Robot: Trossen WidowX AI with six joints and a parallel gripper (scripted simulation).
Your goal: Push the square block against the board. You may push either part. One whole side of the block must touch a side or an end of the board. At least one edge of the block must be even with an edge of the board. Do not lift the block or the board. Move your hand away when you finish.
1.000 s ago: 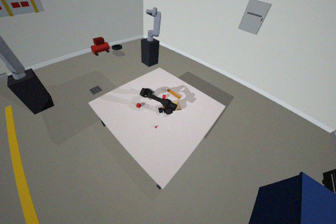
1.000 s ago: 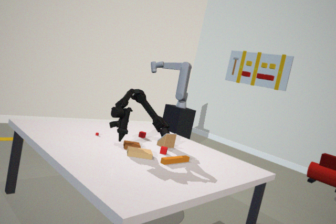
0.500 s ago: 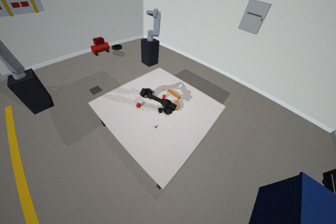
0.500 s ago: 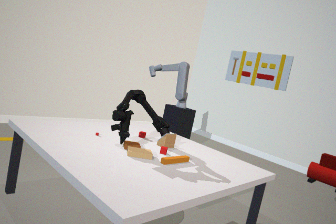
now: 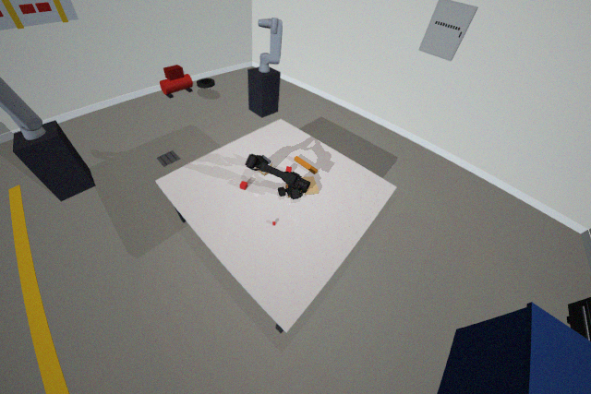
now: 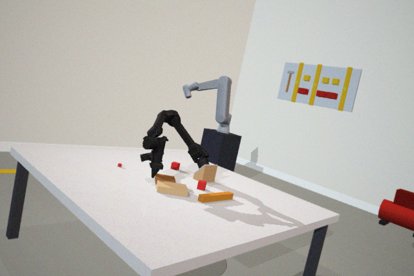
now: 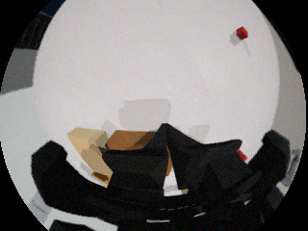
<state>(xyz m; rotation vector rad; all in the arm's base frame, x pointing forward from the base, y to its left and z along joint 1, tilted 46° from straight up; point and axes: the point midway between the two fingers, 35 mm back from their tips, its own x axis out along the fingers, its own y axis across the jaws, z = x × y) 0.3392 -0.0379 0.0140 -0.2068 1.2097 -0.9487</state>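
The brown square block (image 6: 165, 178) (image 7: 131, 140) lies flat on the table. The pale tan board (image 6: 172, 189) (image 7: 89, 136) (image 5: 313, 185) lies beside it; a narrow gap shows between them in the wrist view. My gripper (image 6: 154, 176) (image 7: 164, 126) is shut and empty, pointing down, with its tips low on the block's far side from the board. Contact with the block cannot be told. The fingers hide part of the block in the wrist view, and the arm hides most of it in the top view.
An orange bar (image 5: 305, 163) (image 6: 215, 196) and a red cube (image 5: 288, 169) (image 6: 201, 185) lie near the board. Another red cube (image 5: 243, 185) (image 6: 174, 165) and a small one (image 5: 273, 223) (image 6: 119, 165) (image 7: 242, 33) lie farther off. A wooden wedge (image 6: 207, 173) stands by the arm's base.
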